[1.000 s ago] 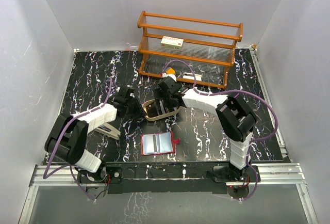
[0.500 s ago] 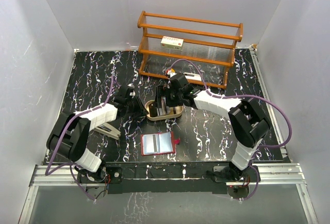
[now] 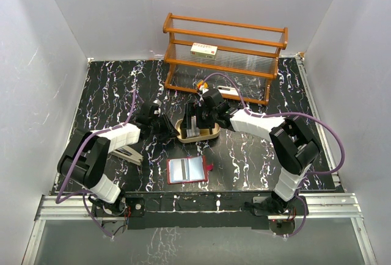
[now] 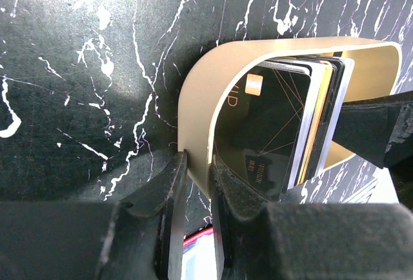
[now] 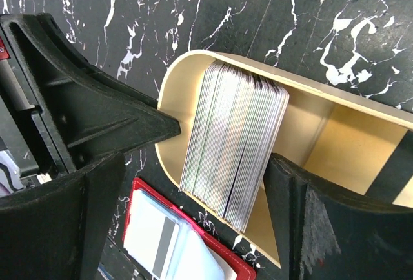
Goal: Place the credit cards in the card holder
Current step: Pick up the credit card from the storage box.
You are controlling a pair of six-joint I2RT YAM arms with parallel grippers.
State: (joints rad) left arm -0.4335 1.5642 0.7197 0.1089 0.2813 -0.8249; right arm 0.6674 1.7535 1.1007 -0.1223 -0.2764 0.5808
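You have one thick stack of cards point(image 5: 235, 138), too many to count by their edges, standing on edge at the left end of the one tan tray point(image 3: 212, 135). From the left wrist the front card is black, with yellow and white edges behind it. There is one red card holder point(image 3: 186, 170), lying open with its clear pockets up on the table point(image 3: 110, 94). It sits nearer the arm bases than the tray and apart from it. Your left gripper point(image 4: 199, 164) is pinching the tray's curved end wall, one finger outside and one inside. Your right gripper point(image 5: 224, 143) is spread, a finger on each side of the stack; the left finger stands clear of the cards, and whether the other touches them you cannot tell. Since a second ago the tray has slid a little to the right and squared up, the right arm's elbow has swung outward, the left gripper has closed in on the tray, and the card holder has stayed put. Behind stands one wooden rack point(image 3: 226, 63) with one white box point(image 3: 204, 49) on it and an orange piece point(image 3: 200, 84) at its foot. The tray's walls hem the stack on three sides.
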